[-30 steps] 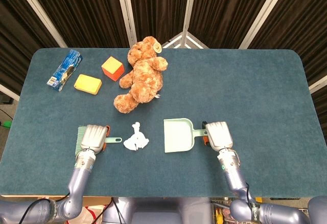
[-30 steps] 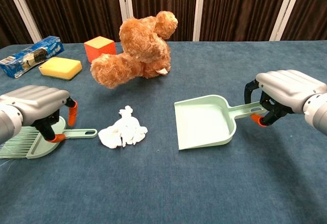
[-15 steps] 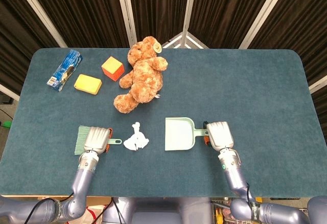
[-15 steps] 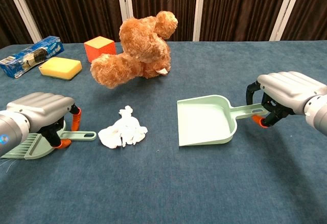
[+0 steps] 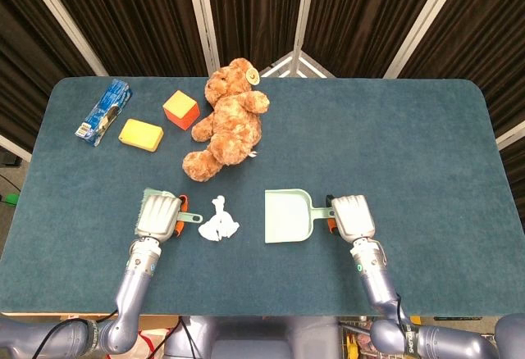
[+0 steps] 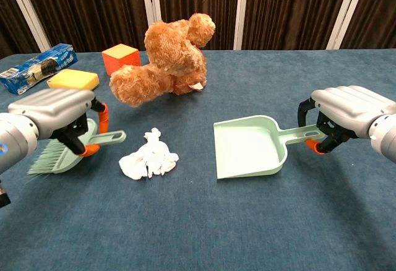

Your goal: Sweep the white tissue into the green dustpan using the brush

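Left hand (image 6: 59,113) grips the brush (image 6: 74,150); right hand (image 6: 346,110) holds the dustpan (image 6: 247,147); tissue (image 6: 148,158) between.

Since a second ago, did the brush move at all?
Yes. The left hand holds the brush and has carried it closer to the white tissue, which stayed put, and a bit farther up the table toward the teddy bear.

Left hand (image 6: 52,113) fingers curled, apparently gripping, right hand (image 6: 346,113) likewise, palms down
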Motion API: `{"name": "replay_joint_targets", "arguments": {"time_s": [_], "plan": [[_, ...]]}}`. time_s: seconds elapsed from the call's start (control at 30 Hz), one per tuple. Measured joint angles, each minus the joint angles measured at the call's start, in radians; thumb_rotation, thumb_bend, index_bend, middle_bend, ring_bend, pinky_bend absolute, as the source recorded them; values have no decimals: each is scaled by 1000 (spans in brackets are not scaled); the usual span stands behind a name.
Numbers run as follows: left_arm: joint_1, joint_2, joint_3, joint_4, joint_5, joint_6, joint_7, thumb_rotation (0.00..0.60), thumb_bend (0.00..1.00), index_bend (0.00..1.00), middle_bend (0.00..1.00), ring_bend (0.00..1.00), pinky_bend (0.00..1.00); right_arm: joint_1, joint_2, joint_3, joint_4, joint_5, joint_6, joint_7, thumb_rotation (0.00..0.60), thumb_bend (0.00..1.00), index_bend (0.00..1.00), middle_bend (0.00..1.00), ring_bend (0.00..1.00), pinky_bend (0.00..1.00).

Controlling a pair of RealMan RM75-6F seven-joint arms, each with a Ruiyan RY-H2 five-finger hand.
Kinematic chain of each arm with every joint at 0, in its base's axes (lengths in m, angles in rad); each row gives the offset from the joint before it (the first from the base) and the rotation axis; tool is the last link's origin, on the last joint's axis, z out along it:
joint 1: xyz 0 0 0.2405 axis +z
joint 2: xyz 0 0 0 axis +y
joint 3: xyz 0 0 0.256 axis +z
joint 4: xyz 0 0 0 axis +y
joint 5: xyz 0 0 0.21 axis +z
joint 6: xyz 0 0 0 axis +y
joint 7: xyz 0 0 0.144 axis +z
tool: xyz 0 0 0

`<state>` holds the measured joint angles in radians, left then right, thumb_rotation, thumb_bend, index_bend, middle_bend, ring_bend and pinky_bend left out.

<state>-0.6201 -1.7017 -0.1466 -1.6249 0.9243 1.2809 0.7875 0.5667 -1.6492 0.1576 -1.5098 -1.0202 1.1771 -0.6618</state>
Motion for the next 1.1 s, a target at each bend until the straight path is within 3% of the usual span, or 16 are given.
{"name": "replay_joint_targets", "arguments": {"time_s": [0.27, 0.53, 1.1], "plan": [[-2, -12, -41, -72, 45, 17, -74, 600, 685, 816, 1000, 1000, 1000, 3, 9, -2, -19, 6, 3, -23, 600, 464, 559, 922, 914, 832], [-4, -54, -87, -161, -2, 29, -111, 600, 687, 822, 1000, 1000, 1000, 4, 20, -7, -36, 12, 5, -35, 600, 465, 559, 922, 914, 832], [-26, -190, -156, -135, -40, 56, -197, 600, 686, 823, 1000, 1000, 1000, -3, 23, -21, -51, 12, 20, -44, 600, 465, 559, 922, 914, 832]]}}
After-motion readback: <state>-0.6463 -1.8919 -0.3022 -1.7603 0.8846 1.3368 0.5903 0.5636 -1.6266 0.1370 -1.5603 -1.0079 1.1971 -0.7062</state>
